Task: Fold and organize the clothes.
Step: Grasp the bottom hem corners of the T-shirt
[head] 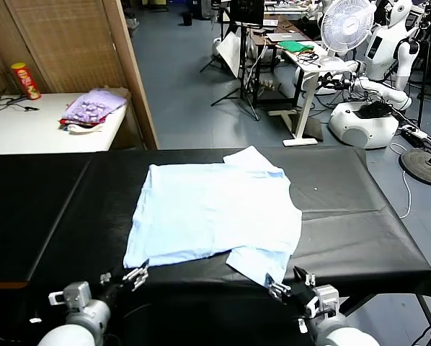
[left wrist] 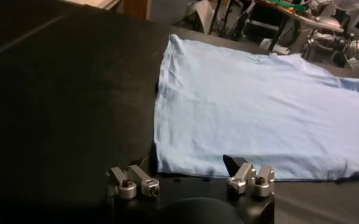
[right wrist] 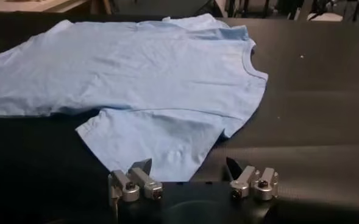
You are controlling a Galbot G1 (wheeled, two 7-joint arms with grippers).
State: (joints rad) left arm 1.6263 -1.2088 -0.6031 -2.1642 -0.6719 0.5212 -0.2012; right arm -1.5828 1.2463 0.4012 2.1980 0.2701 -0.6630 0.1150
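The pale sky-blue T-shirt (head: 215,216) lies spread flat on the black table (head: 345,216), just ahead of both grippers. Its neck opening faces the right gripper's side and its hem the left gripper's side. One short sleeve points back toward the right gripper (head: 291,285), its cuff edge lying right in front of the fingertips; the other sleeve sticks out at the far edge, well beyond both tools. The cloth is thin and softly creased, with a few shallow folds near the hem.

The left gripper (head: 125,275) hangs low at the near edge of the table with its jaws spread wide and nothing between them; the shirt's near hem corner sits just ahead of it, apart from the fingers (left wrist: 133,182). The right gripper is likewise spread open and empty — its fingers (right wrist: 136,181) stand just short of the sleeve cuff, not touching it as far as can be seen.

The table is covered in matte black sheeting that reaches from edge to edge. Beyond the left gripper, off the black surface, a white table (head: 28,122) carries a purple-and-red heap of cloth (head: 93,109) and a red and yellow can (head: 26,79). Farther off ahead of the right gripper stand a white fan (head: 347,25), desks with cables and a white robot (head: 378,79) on a grey-blue floor.

No white lettering can be made out on the shirt — too small, or turned away. Both arms are cut off by the bottom of the head view.
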